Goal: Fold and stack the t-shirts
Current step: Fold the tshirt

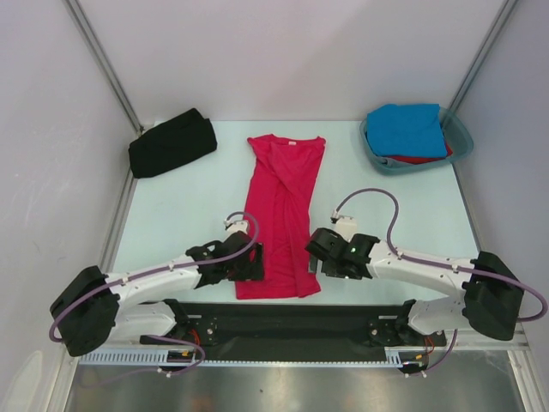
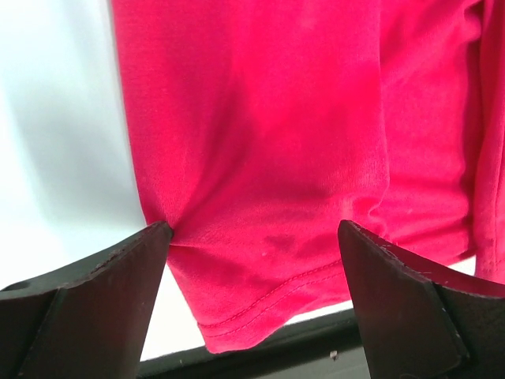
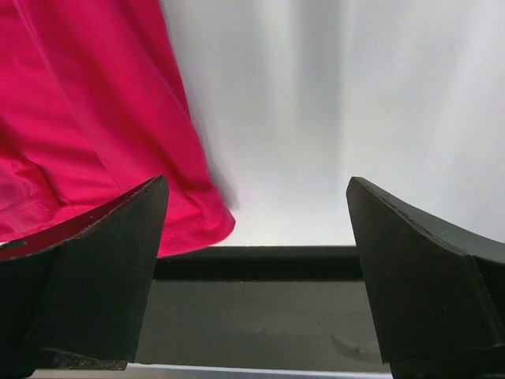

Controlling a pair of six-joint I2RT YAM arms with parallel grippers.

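Note:
A crimson-pink t-shirt (image 1: 283, 215) lies as a long narrow strip down the table's middle, its small white neck label at the far end. My left gripper (image 1: 251, 264) is open at its near left hem. In the left wrist view the hem corner (image 2: 260, 260) lies between the wide jaws of that gripper (image 2: 254, 229), and the left fingertip (image 2: 158, 233) touches the cloth's edge. My right gripper (image 1: 316, 256) is open beside the near right hem. The right wrist view shows that gripper (image 3: 256, 185) over bare table, with the shirt (image 3: 95, 118) to its left. A folded black t-shirt (image 1: 171, 143) rests far left.
A translucent teal tub (image 1: 460, 136) stands far right, holding a bright blue t-shirt (image 1: 413, 129) on top of a red one (image 1: 420, 160). A black strip (image 1: 292, 318) runs along the table's near edge just in front of the hem. Grey walls close in both sides.

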